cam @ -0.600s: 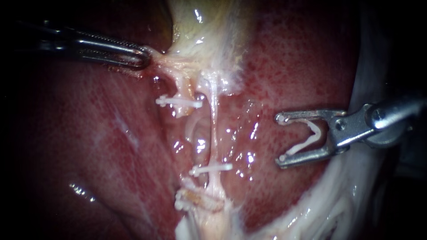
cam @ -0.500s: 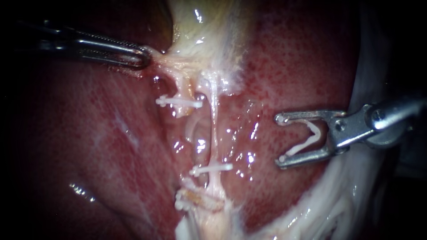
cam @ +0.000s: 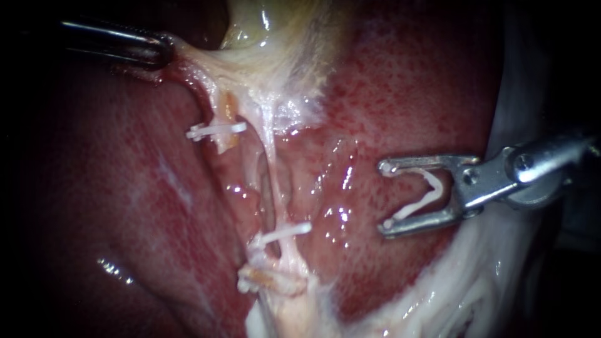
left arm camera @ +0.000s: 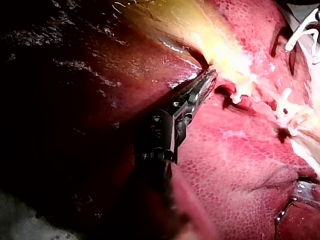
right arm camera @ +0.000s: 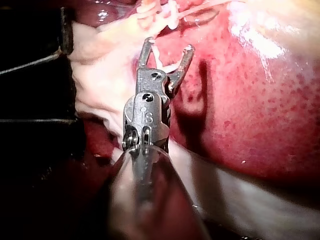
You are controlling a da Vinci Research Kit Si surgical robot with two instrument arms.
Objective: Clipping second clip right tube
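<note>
Two instruments, two very different jobs: the left instrument (cam: 161,52) has its jaws clamped tight on the pale tissue (cam: 219,62) under the gallbladder (cam: 250,22) and holds it off to the side. I'd guess that's why the right tube (cam: 271,169) stands out as a taut thin strand over the liver (cam: 388,94). That tube wears one clip (cam: 287,232) low down, and the right instrument (cam: 384,199) hovers well off to its side, jaws spread wide around a fresh clip (cam: 427,195) seated between them, presumably aimed at the bare stretch above.
</note>
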